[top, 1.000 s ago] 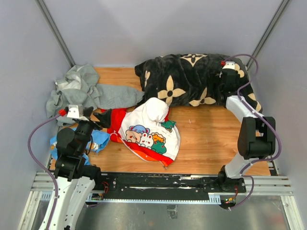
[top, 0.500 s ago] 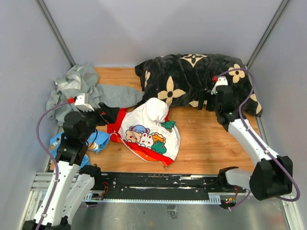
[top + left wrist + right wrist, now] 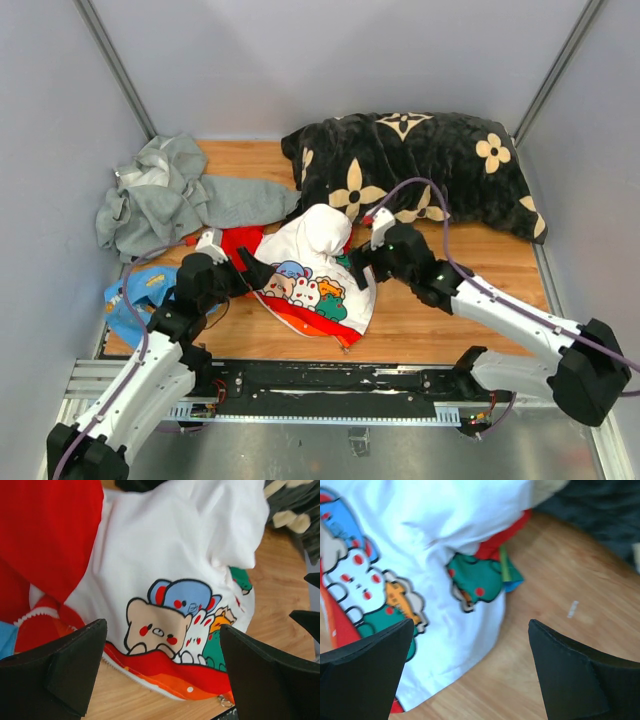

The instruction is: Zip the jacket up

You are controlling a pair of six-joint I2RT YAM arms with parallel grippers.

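The jacket [image 3: 310,275] lies crumpled on the wooden table, with its white cartoon-animal panel up, red parts at the left and red and orange bands along the near edge. My left gripper [image 3: 255,272] is open and empty, low at the jacket's left side. In the left wrist view the jacket [image 3: 165,580] lies between the open fingers [image 3: 75,670], with the white zipper teeth [image 3: 130,672] and a small metal ring [image 3: 225,700] along the near hem. My right gripper [image 3: 358,268] is open and empty at the jacket's right edge. Its wrist view shows the jacket [image 3: 420,555] and bare wood.
A grey hooded sweatshirt [image 3: 165,195] lies at the back left. A black blanket with beige flowers [image 3: 410,165] lies at the back right. A light-blue garment [image 3: 140,295] lies under the left arm. Grey walls enclose the table on three sides.
The right arm swung from over the black blanket forward and left to the jacket's right edge. The left gripper moved right and down to the jacket's left side. The jacket has not moved.
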